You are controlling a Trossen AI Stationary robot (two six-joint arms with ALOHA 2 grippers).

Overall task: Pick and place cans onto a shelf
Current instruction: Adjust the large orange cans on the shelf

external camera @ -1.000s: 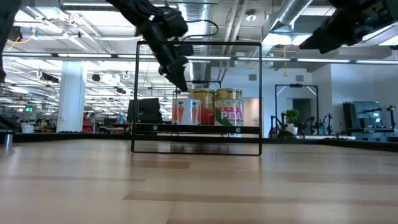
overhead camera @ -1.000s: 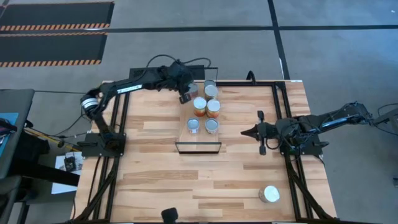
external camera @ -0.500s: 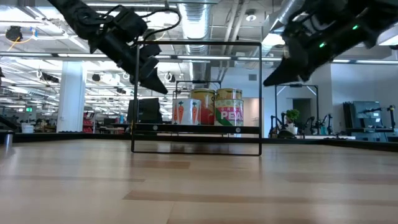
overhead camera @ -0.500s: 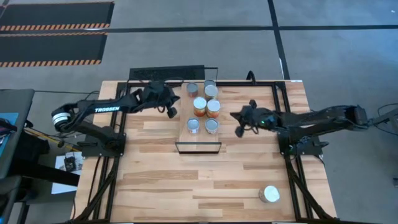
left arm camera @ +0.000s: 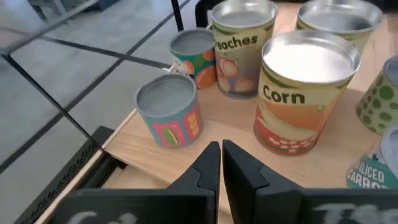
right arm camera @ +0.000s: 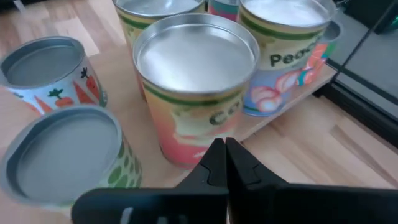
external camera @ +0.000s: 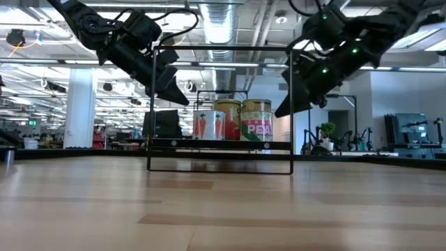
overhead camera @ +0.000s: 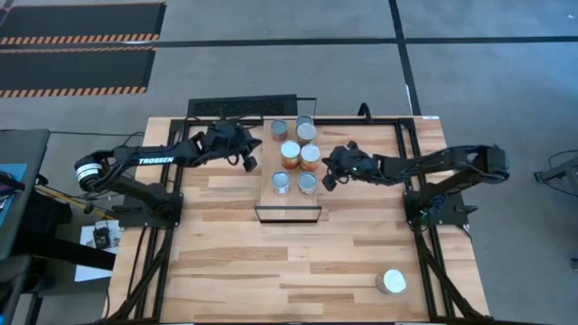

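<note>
hovering on either side of the shelf [overhead camera: 287, 209], both grippers hang above the tabletop [overhead camera: 226, 253] with nothing in them. left gripper [overhead camera: 250, 160] sits just off the shelf's left edge, near the far row of cans; its fingers [left arm camera: 208, 163] are pressed together with only a thin seam between them, empty. right gripper [overhead camera: 329, 176] is close beside the shelf's right edge, next to the orange-labelled can [overhead camera: 310, 158] and the silver-topped can [overhead camera: 307, 183] nearer the camera side; its fingers [right arm camera: 219, 163] are also pinched closed, holding nothing. seven cans stand upright on the shelf in two columns: three at the far end [overhead camera: 279, 130], [overhead camera: 306, 132], two orange-labelled in the middle [overhead camera: 290, 154], and two at the near side [overhead camera: 281, 183]. the near end of the plank is bare wood inside the thin black frame. left wrist view shows the corn can [left arm camera: 303, 93], a peaches can [left arm camera: 243, 46] and a small short can [left arm camera: 169, 112] near the shelf's edge. right wrist view shows a wide can [right arm camera: 196, 81] right ahead of the fingertips, with a carrot-print can [right arm camera: 48, 71] and a green-dotted can [right arm camera: 68, 155] beside it. one more can [overhead camera: 392, 283] rests apart from the rest, on the tabletop near the front right corner, well away from the shelf. low view shows both arms raised, grippers above the shelf level.
</note>
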